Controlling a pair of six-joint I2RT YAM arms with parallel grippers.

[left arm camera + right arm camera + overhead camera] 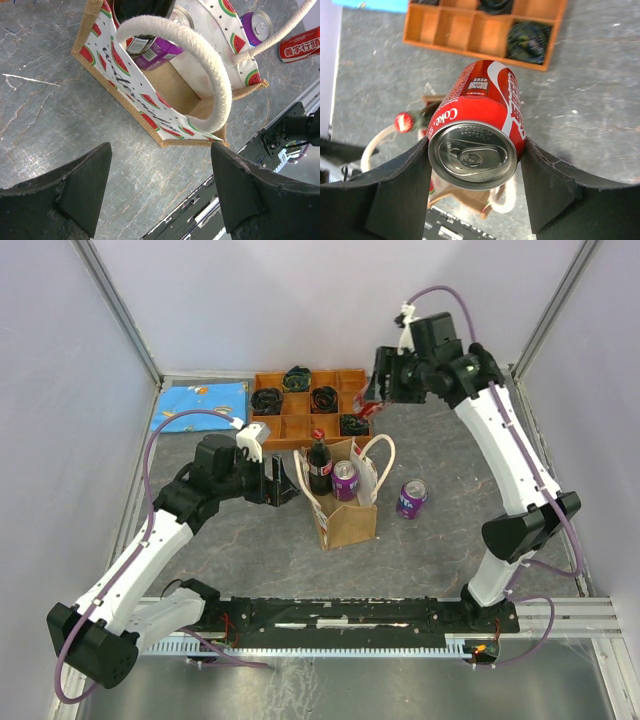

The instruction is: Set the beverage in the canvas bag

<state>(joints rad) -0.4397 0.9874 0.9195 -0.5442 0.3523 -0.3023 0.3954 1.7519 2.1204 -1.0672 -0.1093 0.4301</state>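
Right wrist: red cola can [487,100], silver pull-tab lid, pinched by right gripper [476,150].

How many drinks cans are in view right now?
4. A red cola can held in the right gripper; a purple can inside the tan canvas bag beside a dark bottle; another purple can standing on the table right of the bag; another red can on the table. The bag may hide more.

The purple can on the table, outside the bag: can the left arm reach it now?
Probably not directly: the canvas bag stands between the open left gripper and that purple can.
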